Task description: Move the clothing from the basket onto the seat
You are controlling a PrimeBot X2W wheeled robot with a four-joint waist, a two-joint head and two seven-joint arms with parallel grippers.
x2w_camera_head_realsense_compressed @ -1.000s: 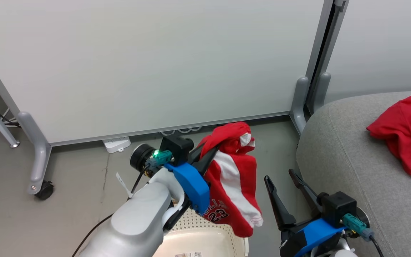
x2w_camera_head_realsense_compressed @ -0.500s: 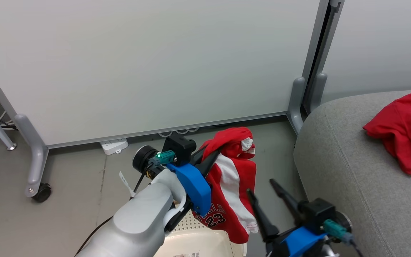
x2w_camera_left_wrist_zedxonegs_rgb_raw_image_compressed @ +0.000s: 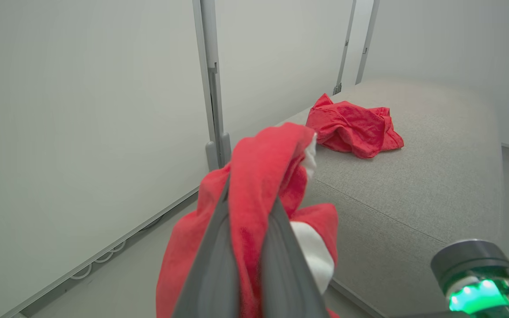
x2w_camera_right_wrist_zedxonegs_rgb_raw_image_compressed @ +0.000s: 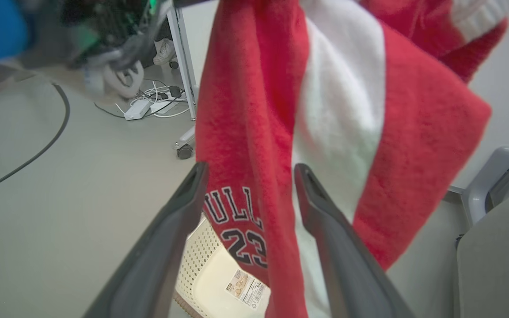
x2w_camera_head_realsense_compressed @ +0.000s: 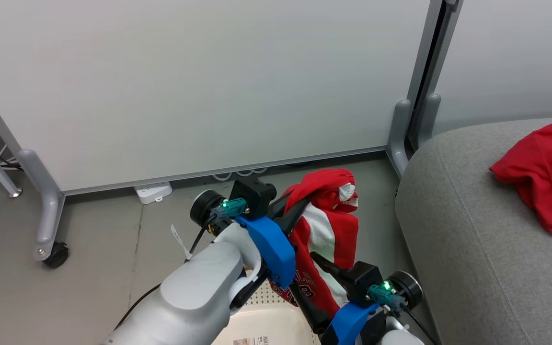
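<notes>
My left gripper (x2w_camera_head_realsense_compressed: 300, 201) is shut on the top of the striped red garment (x2w_camera_head_realsense_compressed: 326, 235), which hangs in the air above the basket (x2w_camera_head_realsense_compressed: 257, 326). The left wrist view shows those fingers (x2w_camera_left_wrist_zedxonegs_rgb_raw_image_compressed: 219, 265) pinched on the red fabric (x2w_camera_left_wrist_zedxonegs_rgb_raw_image_compressed: 259, 168). My right gripper (x2w_camera_head_realsense_compressed: 302, 270) is open, and its fingers (x2w_camera_right_wrist_zedxonegs_rgb_raw_image_compressed: 312, 198) stand either side of the garment's lower part (x2w_camera_right_wrist_zedxonegs_rgb_raw_image_compressed: 254, 145) with the printed lettering. The plain red garment (x2w_camera_head_realsense_compressed: 544, 187) lies crumpled on the grey seat (x2w_camera_head_realsense_compressed: 472, 230), also seen as a red heap (x2w_camera_left_wrist_zedxonegs_rgb_raw_image_compressed: 351, 128) on the seat (x2w_camera_left_wrist_zedxonegs_rgb_raw_image_compressed: 413, 185).
White partition panels (x2w_camera_head_realsense_compressed: 185, 86) on grey wheeled feet (x2w_camera_head_realsense_compressed: 48, 215) stand behind. A power strip (x2w_camera_head_realsense_compressed: 151, 192) and cables lie on the floor below them. The basket floor (x2w_camera_right_wrist_zedxonegs_rgb_raw_image_compressed: 212, 282) carries a paper label (x2w_camera_right_wrist_zedxonegs_rgb_raw_image_compressed: 243, 287). The seat's edge is close on the right.
My right gripper has swung left from beside the seat to the hanging garment, and its open fingers now straddle the lower part. The left gripper has shifted slightly right with the garment.
</notes>
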